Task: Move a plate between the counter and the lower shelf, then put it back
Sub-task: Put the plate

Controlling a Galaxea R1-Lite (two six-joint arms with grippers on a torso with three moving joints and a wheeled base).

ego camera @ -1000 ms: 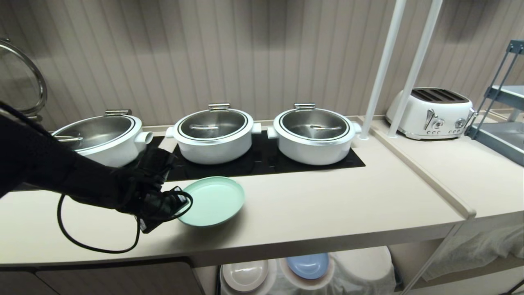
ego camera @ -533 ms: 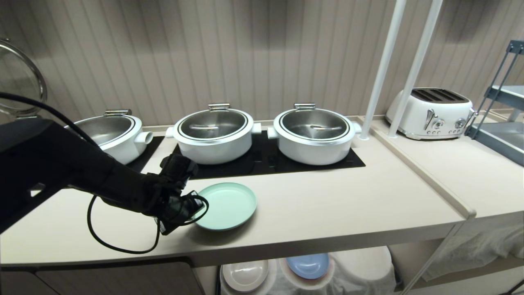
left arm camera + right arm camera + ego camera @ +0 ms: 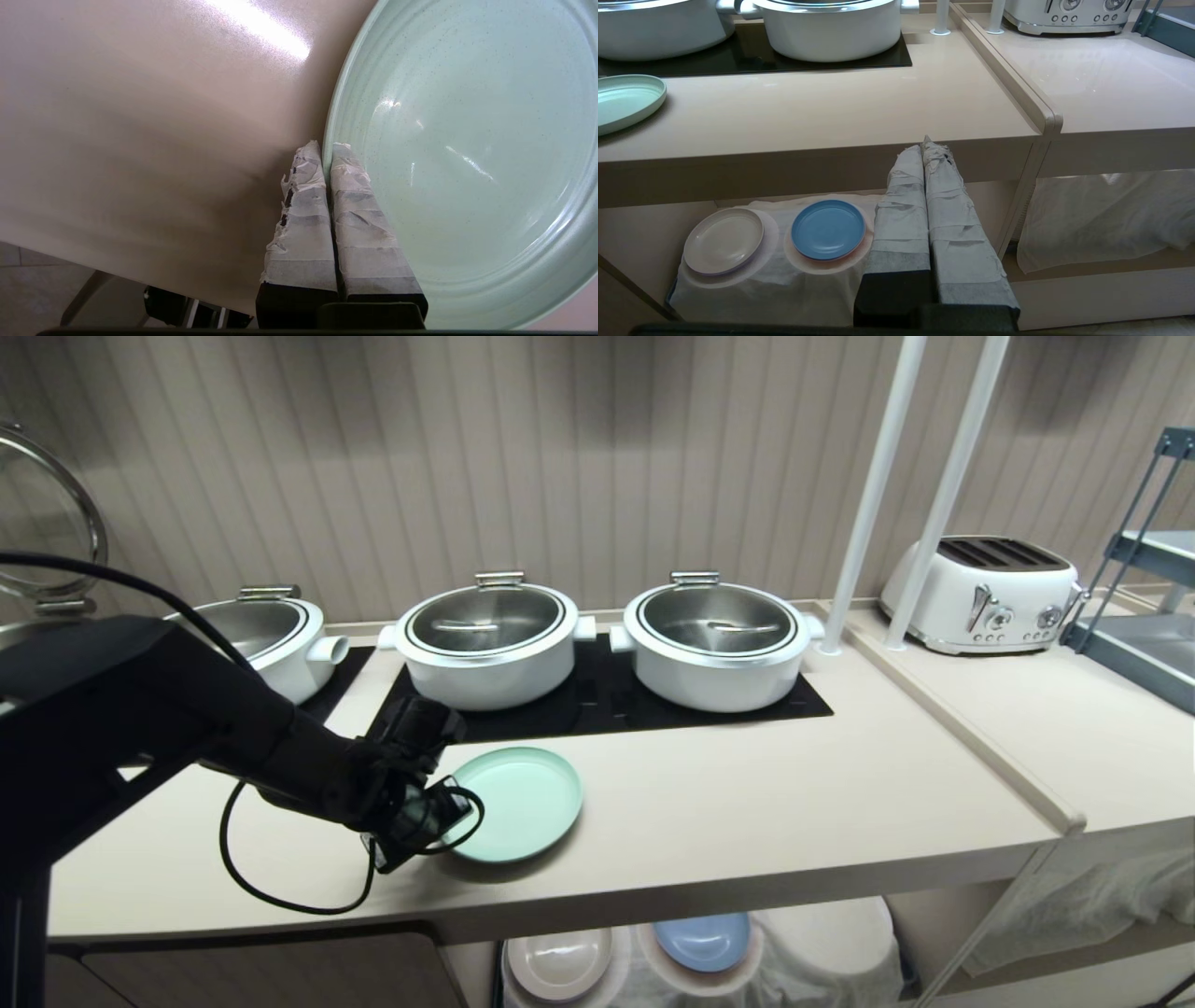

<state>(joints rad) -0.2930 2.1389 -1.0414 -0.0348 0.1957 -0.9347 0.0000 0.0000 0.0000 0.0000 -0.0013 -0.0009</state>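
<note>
Below the worktop's front edge, my right gripper point(image 3: 925, 144) hangs clenched and empty. On the long beige worktop point(image 3: 747, 821), my left gripper point(image 3: 324, 147) pinches the near rim of the round mint-green glossy plate point(image 3: 518, 800), just before the black glass cooktop panel point(image 3: 616, 709).

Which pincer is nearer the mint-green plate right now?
Left. The left pincer is shut on the mint-green plate rim; the right pincer hangs below the counter edge.
</note>
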